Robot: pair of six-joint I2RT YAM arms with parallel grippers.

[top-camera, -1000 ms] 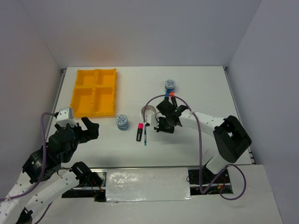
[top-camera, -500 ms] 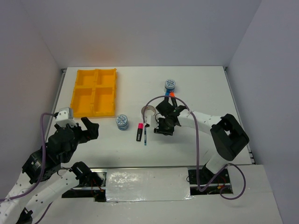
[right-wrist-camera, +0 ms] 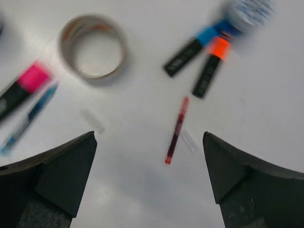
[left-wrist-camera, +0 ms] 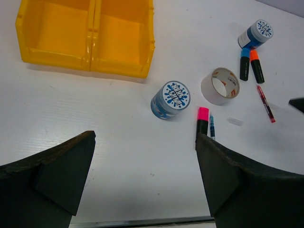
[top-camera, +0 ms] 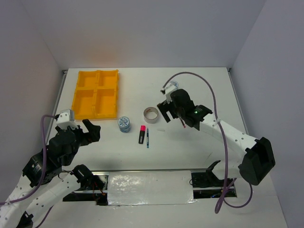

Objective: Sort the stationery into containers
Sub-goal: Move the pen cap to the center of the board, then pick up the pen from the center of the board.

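our right gripper now hangs higher, fingers spread and empty; the red pen lies loose, well apart from the yellow tray. left gripper gapes open; we see nothing sorted.

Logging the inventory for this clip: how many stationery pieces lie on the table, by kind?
Patterned lidded tubs: 2
Silver-grey tape ring: 1
Highlighters, pink, blue, orange: 3
Pens, teal, red: 2
Total: 8
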